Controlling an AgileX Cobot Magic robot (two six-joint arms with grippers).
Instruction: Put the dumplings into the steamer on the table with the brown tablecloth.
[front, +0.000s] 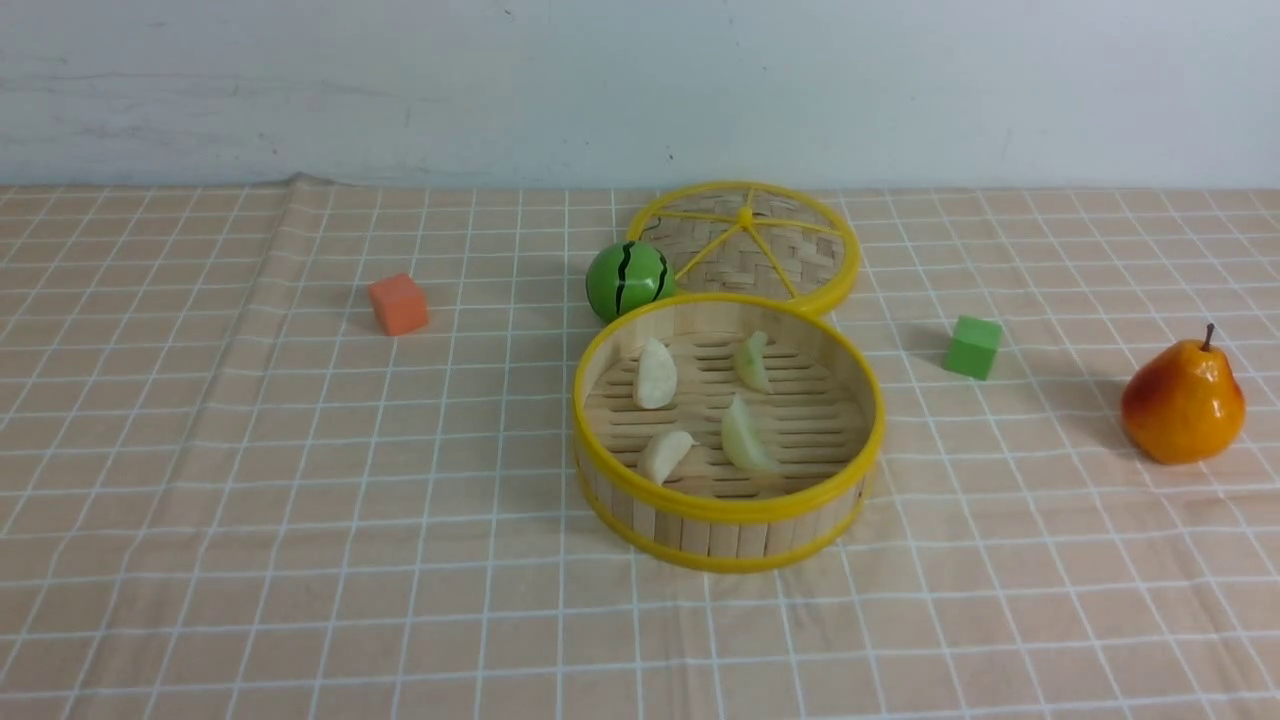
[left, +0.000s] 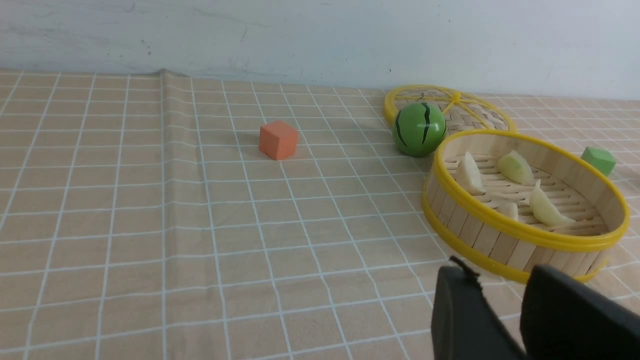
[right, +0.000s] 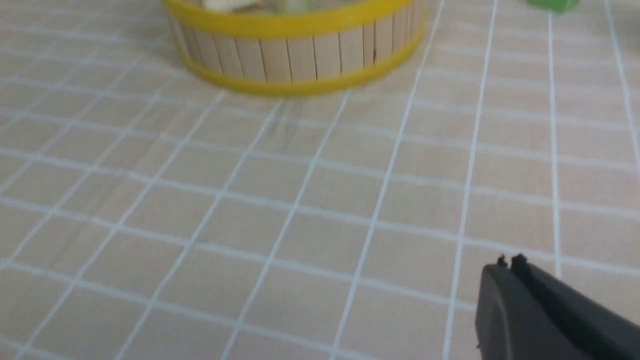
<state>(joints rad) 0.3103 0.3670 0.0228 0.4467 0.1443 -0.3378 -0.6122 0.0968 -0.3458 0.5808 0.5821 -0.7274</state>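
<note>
cloth (front: 300, 520): tan-peach with a thin white grid, a few creases, one long fold on the left side; soft, likely to ruck under a dragged fingertip.
steamer (front: 590, 420): round shallow bamboo basket, yellow rims, slatted floor, centre of the cloth. Looks light and stiff; would judge the wall or rim the place to hold, though it should not need moving.
lid (front: 800, 215): flat woven disc with yellow spokes, behind the steamer, its near edge hidden by the steamer's rim.
melon ball (front: 628, 280): green with dark stripes, just beside the steamer's far-left rim.
dumplings: all four lie inside the steamer, none on the cloth; task looks done.
white pair (front: 655, 378): cream, pleated, on the left half of the floor, one farther and one nearer (front: 665, 453).
green pair (front: 752, 362): pale green, on the right half, one farther and one nearer (front: 747, 438).
handling: small, light, probably smooth plastic; curved backs could slip, so pinch across the flat sides at mid-body.
left gripper (left: 505, 295): raised near the steamer's wall, fingers apart, holding nothing.
right gripper (right: 510, 262): low over bare cloth, tips pressed together, empty.
</note>
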